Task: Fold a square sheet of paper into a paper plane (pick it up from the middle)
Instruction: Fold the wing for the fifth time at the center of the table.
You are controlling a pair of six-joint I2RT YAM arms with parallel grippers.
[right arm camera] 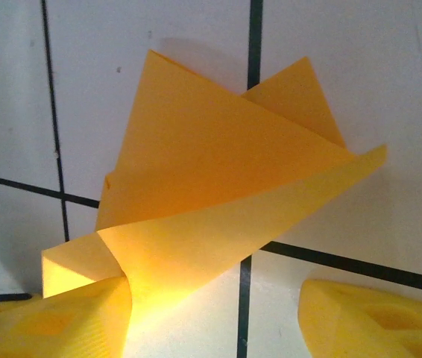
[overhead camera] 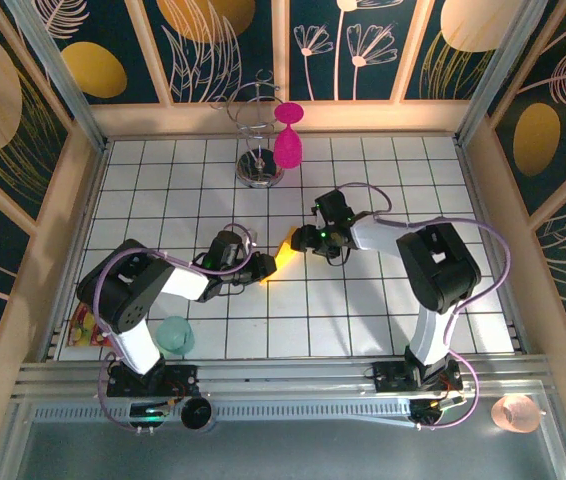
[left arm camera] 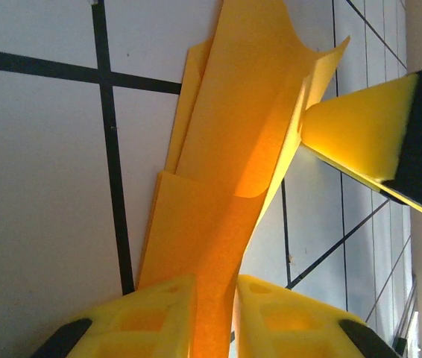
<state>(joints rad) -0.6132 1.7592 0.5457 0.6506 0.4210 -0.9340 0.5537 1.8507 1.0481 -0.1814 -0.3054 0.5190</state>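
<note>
Near the middle of the tiled table, the sheet of paper sat between the two grippers, orange-yellow and already creased into a narrow, pointed shape with several layers. The left gripper reached in from the left and the right gripper from the right, with the paper spanning the small gap between them.

From the left wrist, the left gripper had its yellow fingers slightly apart and opening over one end of the paper, which stretched away from them in a long folded strip above the tiles. One yellow finger of the right gripper touched the paper's far edge on the right.

From the right wrist, the right gripper stood with its fingers well apart. The paper fanned out as a folded triangle and rested against the left-hand finger alone, well clear of the other.

At the far side of the table a magenta goblet hung on a wire stand. A snack packet lay at the near left edge, with a teal cup just to its right.
</note>
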